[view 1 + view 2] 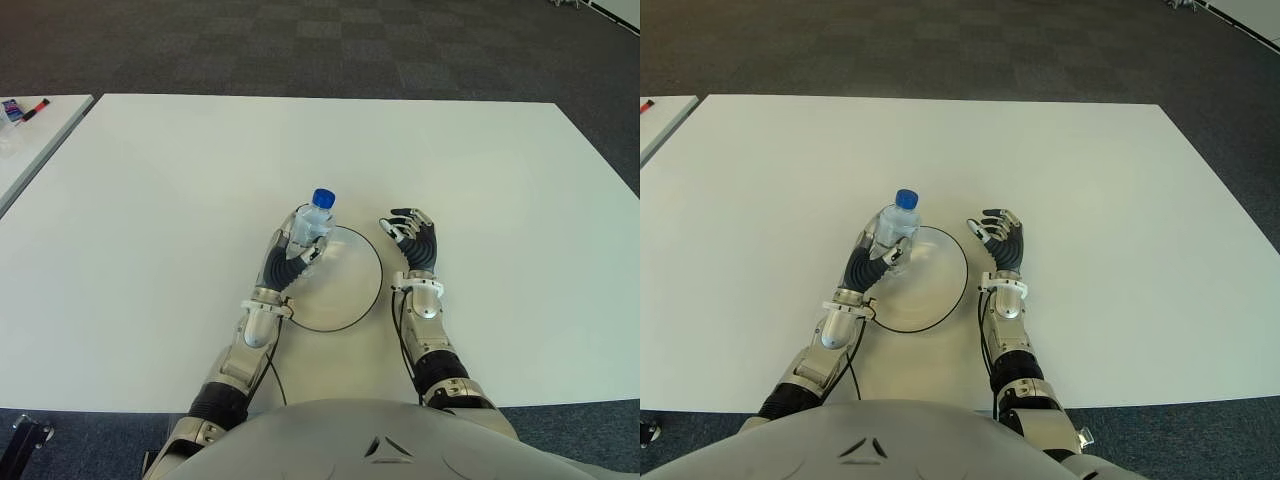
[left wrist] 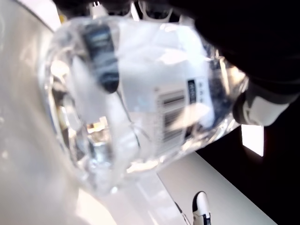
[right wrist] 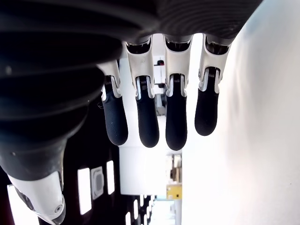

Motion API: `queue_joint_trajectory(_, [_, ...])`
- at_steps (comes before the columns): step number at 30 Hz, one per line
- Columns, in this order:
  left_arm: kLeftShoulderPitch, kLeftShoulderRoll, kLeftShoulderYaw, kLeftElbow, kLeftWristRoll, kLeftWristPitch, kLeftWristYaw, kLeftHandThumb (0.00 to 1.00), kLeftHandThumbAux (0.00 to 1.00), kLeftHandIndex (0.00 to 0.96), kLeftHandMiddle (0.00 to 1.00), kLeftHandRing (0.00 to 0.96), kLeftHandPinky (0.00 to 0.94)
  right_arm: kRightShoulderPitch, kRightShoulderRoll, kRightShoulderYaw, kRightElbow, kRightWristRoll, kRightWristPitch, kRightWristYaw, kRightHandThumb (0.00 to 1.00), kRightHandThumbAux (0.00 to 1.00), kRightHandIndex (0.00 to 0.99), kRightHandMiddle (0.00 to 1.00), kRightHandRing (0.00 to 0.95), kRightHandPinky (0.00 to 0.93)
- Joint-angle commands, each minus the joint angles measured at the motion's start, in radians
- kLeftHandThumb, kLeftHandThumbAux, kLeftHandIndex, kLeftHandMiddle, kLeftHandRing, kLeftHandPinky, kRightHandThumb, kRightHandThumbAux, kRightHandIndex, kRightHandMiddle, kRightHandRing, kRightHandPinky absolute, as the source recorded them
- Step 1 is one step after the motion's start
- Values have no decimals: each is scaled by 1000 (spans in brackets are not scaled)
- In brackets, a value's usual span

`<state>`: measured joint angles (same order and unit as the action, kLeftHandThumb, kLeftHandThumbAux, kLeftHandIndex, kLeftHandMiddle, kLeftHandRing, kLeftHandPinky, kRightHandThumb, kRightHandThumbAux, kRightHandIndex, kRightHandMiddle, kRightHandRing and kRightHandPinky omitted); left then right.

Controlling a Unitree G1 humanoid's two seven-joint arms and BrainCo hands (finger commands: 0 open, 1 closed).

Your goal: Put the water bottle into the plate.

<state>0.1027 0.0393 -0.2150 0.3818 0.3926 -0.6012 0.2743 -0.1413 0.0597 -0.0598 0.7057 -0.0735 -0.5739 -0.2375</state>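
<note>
While the left hand [image 1: 290,250] clasps the bottle [image 1: 312,222] mid-body over the plate [image 1: 365,290], right hand [image 1: 415,238] idles, fingers loose; thin, slick plastic probably dents.

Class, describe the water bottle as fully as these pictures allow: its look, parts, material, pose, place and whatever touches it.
The water bottle is small, of clear ribbed plastic, with a blue screw cap and a white label bearing a barcode. The cap is on. The left hand grips it around the body, holding it roughly upright over the left rim of the round plate on the white table. Whether its base touches the plate cannot be told. The right hand shows beside the plate's right edge, not touching the bottle.
</note>
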Motion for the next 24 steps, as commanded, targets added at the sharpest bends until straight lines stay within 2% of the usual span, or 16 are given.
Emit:
queue_joint_trajectory(1, [-4,9,7,13,-2,13,1,651,416,86,185,187,231,28,18,-2,54,7,33,-4,698,724,417,410,433,437])
queue_joint_trajectory(24, [-4,36,-3,-6,5,54,-26,630,351,6,85,83,106,24,21,2,60,5,28,-14,700,724,417,412,438,441])
